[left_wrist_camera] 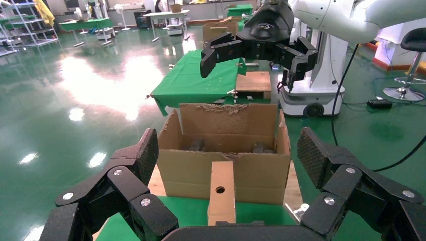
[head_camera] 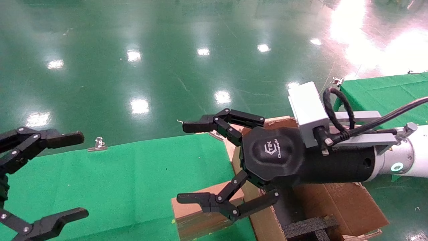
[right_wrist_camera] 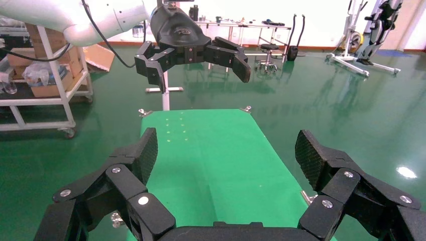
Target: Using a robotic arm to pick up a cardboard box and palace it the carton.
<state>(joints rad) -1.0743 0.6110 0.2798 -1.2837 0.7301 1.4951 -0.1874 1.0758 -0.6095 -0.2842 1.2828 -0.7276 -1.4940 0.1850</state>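
Right up close, the robotic arm (head_camera: 384,157) reaches in from the robot's right, white at the joint, black at the wrist, with a grey camera block (head_camera: 307,112) and a looped black cable (head_camera: 337,113) on top. Its right gripper (head_camera: 190,162) is spread wide, fingers splayed and grasping nothing, and it hangs in the air over the near edge of the carton (head_camera: 344,204) and the cardboard box (head_camera: 197,217).

That cardboard box stands on end on the green-covered table (head_camera: 117,180), pressed against the outside wall of the carton. From the left wrist view the cardboard box (left_wrist_camera: 221,193) shows a round hole in its face and sits squarely in front of the carton (left_wrist_camera: 226,155), whose flaps are ragged along the top and whose inside holds dark foam inserts (left_wrist_camera: 228,146). In the head view more black foam (head_camera: 307,226) pokes out at the carton's lower corner.

Off to the robot's left, the left gripper (head_camera: 72,174) hovers above the table, also released and wide apart, well apart from the box. A small metal clip (head_camera: 97,144) pins the cloth at the table's far edge. Beyond lies glossy green floor (head_camera: 150,57).
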